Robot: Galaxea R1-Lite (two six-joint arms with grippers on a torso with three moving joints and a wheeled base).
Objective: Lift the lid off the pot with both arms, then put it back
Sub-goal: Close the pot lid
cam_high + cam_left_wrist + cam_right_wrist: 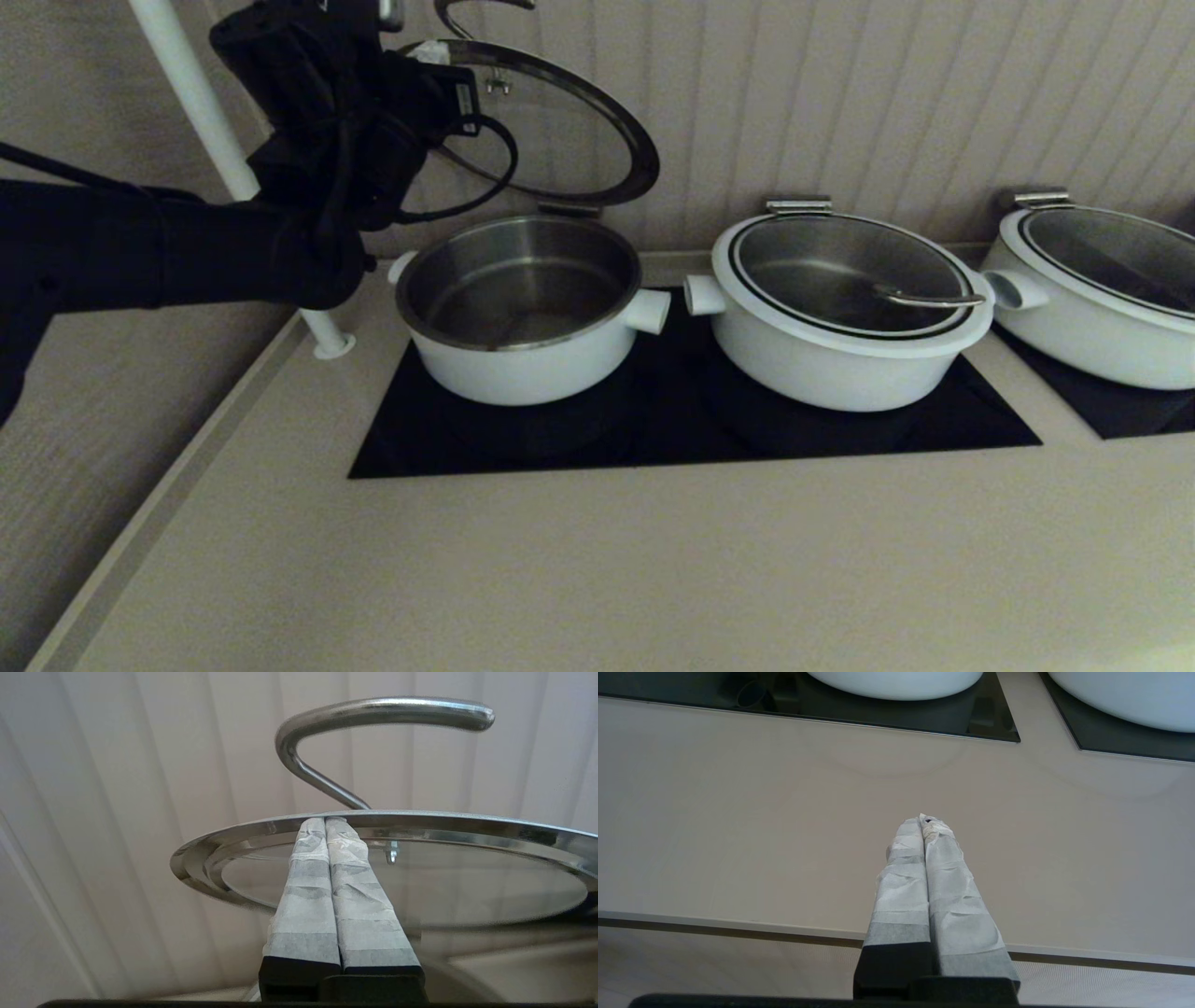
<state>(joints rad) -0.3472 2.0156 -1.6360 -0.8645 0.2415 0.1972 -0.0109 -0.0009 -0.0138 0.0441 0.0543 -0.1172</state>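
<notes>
The pot [518, 308] stands open on the left of the black cooktop [672, 429], its steel inside bare. The lid [569, 140] is tilted up behind it against the wall, its back edge low at a steel hinge. My left gripper [428, 53] is shut, with its tips against the underside of the lid's raised rim, holding it up. In the left wrist view the taped fingers [303, 896] lie pressed together under the steel rim [467, 820], and the curved bar handle [373, 711] rises above. My right gripper [923, 820] is shut and empty above the bare counter, out of the head view.
A wider white pot with its glass lid on [840, 308] stands right of the open pot, and a third [1092, 299] at the far right. A white pole [201, 112] rises at the left behind my left arm. The counter's front edge [738, 926] is below my right gripper.
</notes>
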